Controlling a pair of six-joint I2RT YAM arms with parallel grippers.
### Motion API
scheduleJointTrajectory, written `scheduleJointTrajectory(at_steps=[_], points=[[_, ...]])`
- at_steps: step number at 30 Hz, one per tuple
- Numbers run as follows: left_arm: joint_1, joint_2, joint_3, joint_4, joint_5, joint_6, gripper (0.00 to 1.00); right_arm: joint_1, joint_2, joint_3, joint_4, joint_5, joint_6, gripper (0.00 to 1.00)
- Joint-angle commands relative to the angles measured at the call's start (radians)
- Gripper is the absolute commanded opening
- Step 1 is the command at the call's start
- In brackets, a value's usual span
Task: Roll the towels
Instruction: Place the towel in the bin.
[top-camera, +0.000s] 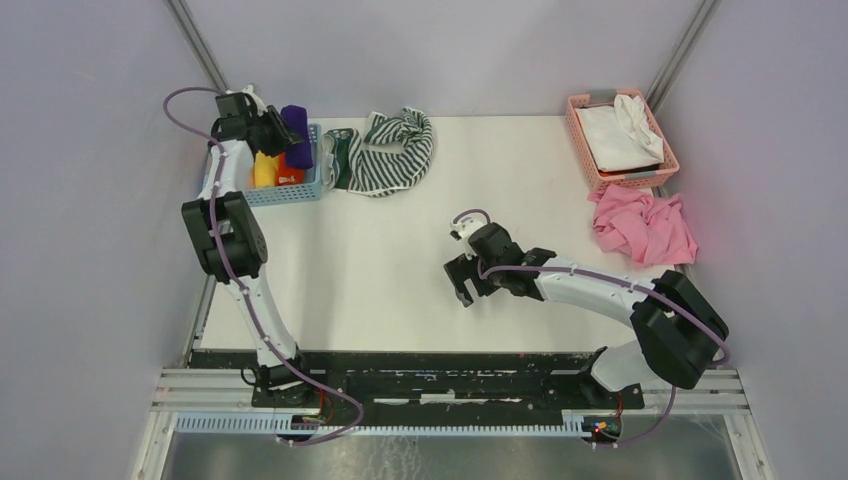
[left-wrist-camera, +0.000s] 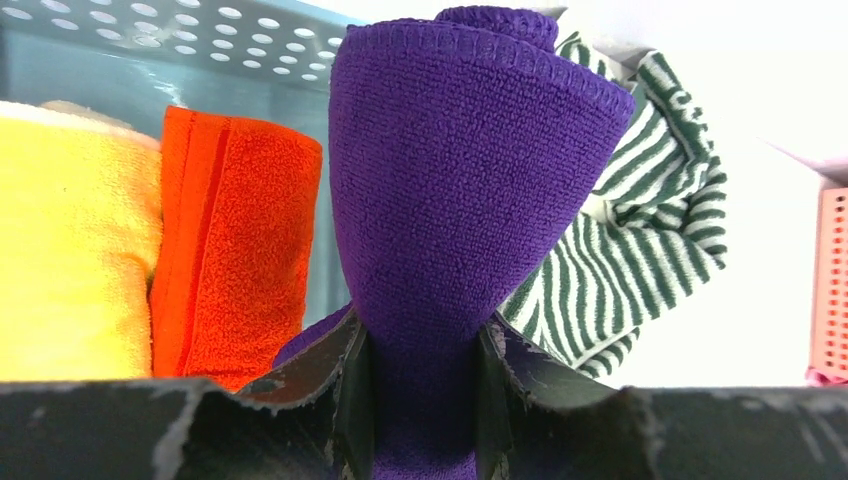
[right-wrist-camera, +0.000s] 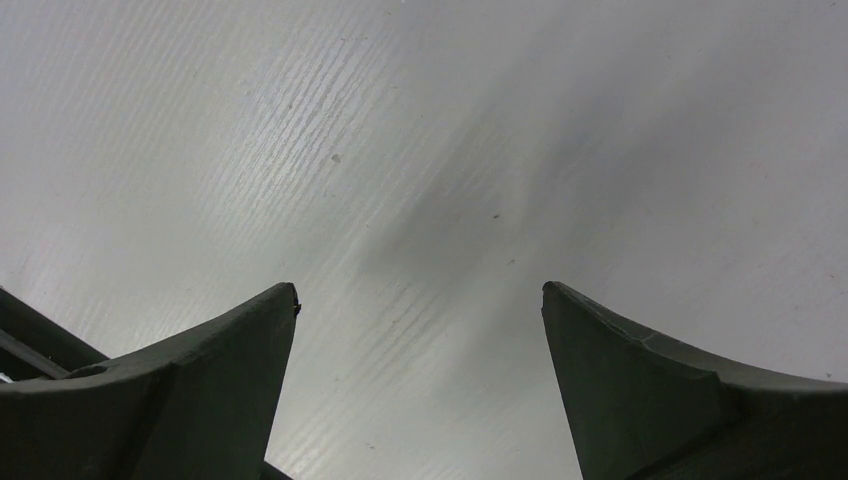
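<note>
- Surface (top-camera: 400, 270): white and smooth. A roll released short of the basket would land here and could spring open.
- Striped towel (top-camera: 395, 150): lies crumpled and unrolled at the far edge of the surface, its left folds against the blue basket (top-camera: 285, 193). An arm pulling away from the basket could catch these loose folds and drag the towel. Its bulk also makes uneven rolling likely.
- Blue basket: sits at the far left corner and holds a yellow roll (top-camera: 264, 170) and an orange roll (top-camera: 290, 172) side by side. Little room appears to remain beside them, so a misaligned descent could strike the rim or shove the basket.
- Purple towel (left-wrist-camera: 450, 180): rolled and held over the right end of the basket, beside the orange roll. Its outer hem lies free, so it may uncoil on release.
- Left fingers (top-camera: 275, 128): clenched around the middle of the purple towel. The free ends could tilt or sag.
- Right fingers (top-camera: 460, 285): spread wide, grasping nothing, above mid-surface and well apart from both towels. They cannot steady the basket from there.
</note>
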Motion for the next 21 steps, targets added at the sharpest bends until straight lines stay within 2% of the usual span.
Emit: scheduleJointTrajectory(at_steps=[1, 11, 15, 21], points=[[0.025, 0.018, -0.001, 0.078, 0.137, -0.087, 0.33, -0.005, 0.006, 0.043, 0.016, -0.005, -0.004, 1.00], [0.032, 0.104, 0.000, 0.054, 0.225, -0.138, 0.33, -0.007, 0.018, 0.043, 0.018, -0.014, -0.002, 1.00], [0.031, 0.140, 0.049, -0.052, 0.136, -0.091, 0.33, -0.008, 0.022, 0.046, 0.019, -0.018, -0.002, 1.00], [0.017, 0.168, 0.084, -0.201, -0.108, 0.013, 0.34, -0.010, 0.032, 0.047, 0.018, -0.017, -0.002, 1.00]])
